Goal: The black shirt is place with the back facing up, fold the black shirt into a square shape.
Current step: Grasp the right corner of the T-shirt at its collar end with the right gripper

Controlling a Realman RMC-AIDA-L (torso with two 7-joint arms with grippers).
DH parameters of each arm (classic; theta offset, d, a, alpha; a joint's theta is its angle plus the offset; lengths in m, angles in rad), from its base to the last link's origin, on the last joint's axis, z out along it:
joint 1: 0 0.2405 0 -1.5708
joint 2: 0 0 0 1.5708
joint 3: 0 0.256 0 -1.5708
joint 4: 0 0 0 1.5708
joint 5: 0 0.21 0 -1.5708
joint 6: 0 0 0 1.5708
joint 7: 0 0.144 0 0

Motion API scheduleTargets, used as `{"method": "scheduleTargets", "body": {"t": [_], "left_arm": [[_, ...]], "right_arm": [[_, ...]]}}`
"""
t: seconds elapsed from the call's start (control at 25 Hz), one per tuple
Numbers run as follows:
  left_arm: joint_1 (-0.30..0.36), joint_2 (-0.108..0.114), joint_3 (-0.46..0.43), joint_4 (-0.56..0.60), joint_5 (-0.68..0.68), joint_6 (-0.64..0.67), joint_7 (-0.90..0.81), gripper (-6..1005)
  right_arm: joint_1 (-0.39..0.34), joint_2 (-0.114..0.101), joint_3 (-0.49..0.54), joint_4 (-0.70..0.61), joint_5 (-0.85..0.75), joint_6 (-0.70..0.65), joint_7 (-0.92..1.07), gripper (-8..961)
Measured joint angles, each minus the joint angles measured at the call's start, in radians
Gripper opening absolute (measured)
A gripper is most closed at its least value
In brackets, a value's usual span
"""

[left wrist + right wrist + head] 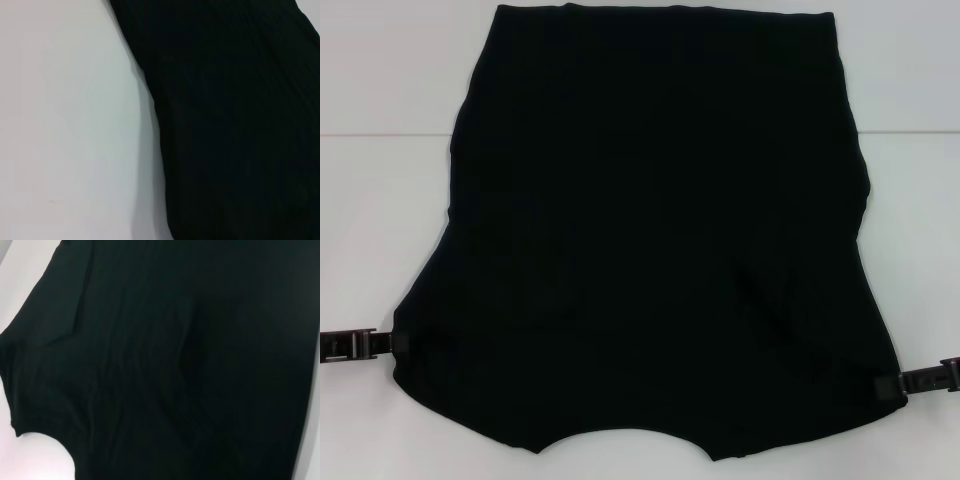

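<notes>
The black shirt (660, 220) lies plain side up on the white table (380, 200), hem at the far edge and the curved neckline nearest me. No lettering shows. My left gripper (396, 343) comes in from the left and is shut on the shirt's near left corner. My right gripper (886, 385) comes in from the right and is shut on the near right corner. The near part of the shirt spreads wide between them. The left wrist view shows the shirt's edge (235, 125) against the table. The right wrist view shows wrinkled black cloth (165, 365).
The white table shows on both sides of the shirt (920, 220) and along the near edge below the neckline (620, 465). A faint seam line crosses the table at the far left (380, 133). No other objects are in view.
</notes>
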State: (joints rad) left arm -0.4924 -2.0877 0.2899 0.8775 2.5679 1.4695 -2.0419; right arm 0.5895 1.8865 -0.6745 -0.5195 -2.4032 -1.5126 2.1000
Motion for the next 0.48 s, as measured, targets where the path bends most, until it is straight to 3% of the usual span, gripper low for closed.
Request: {"method": "scheduleTargets", "body": {"t": [0.48], "left_arm": [[-0.002,0.001,0.000,0.000,0.000,-0.010,0.000,27]], "right_arm": [[0.016,0.015,-0.010,-0.005,-0.001,-0.014,0.006,710]]}}
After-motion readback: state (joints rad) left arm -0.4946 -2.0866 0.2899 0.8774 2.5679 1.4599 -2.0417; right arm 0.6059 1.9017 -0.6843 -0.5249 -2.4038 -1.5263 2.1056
